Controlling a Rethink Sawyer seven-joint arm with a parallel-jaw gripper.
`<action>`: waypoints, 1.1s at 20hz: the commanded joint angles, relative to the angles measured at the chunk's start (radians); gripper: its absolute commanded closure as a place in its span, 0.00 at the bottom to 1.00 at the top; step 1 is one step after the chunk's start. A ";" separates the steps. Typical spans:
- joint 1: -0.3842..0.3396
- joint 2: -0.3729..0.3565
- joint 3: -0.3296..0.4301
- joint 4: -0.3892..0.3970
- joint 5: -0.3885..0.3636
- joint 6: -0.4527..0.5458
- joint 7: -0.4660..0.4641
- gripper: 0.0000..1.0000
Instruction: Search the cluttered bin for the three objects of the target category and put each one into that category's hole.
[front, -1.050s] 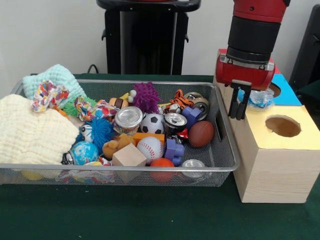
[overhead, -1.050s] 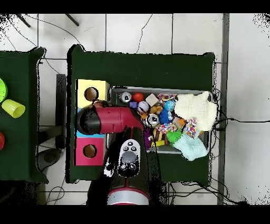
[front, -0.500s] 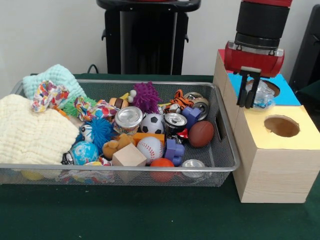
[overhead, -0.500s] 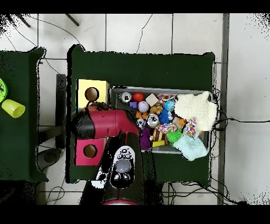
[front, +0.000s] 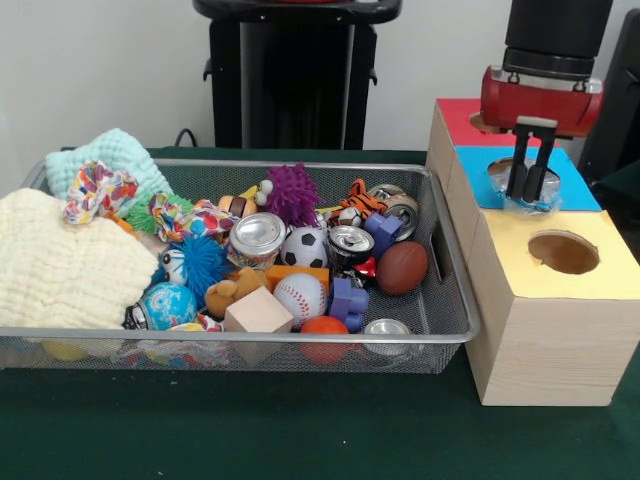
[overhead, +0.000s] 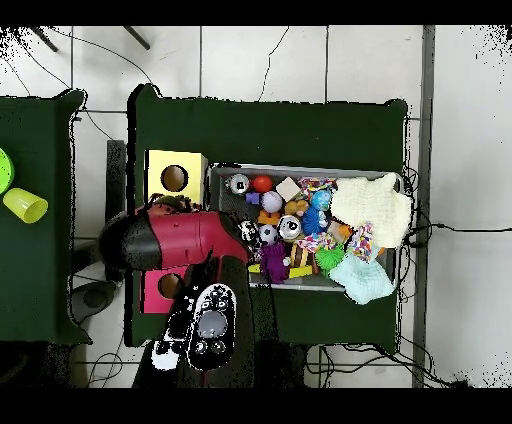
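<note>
My gripper (front: 531, 192) hangs over the hole in the blue top (front: 575, 188) of the wooden box, in the front view. Its fingers are in front of a crumpled clear plastic item (front: 545, 200) that sits at the hole's mouth. The wire bin (front: 452, 310) to the left holds several metal cans (front: 257, 236), balls such as a brown football (front: 402, 267), blocks and soft toys. In the overhead view the red arm (overhead: 185, 240) covers the blue section and hides the gripper.
The box also has a yellow section with a hole (front: 565, 252) nearest the camera and a red section (front: 460, 120) behind. Cream and mint cloths (front: 60, 265) fill the bin's left end. Overhead, a second table holds a yellow-green cup (overhead: 24, 205).
The gripper has moved from the bin's right edge across to the blue hole, where the clear plastic item already lay. The bin's contents have not moved.
</note>
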 joint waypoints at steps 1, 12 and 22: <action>-0.008 0.036 0.048 0.049 0.003 0.070 0.096 1.00; -0.041 0.055 0.079 0.053 0.002 0.063 0.065 1.00; -0.061 0.046 0.121 0.104 0.000 0.020 0.060 1.00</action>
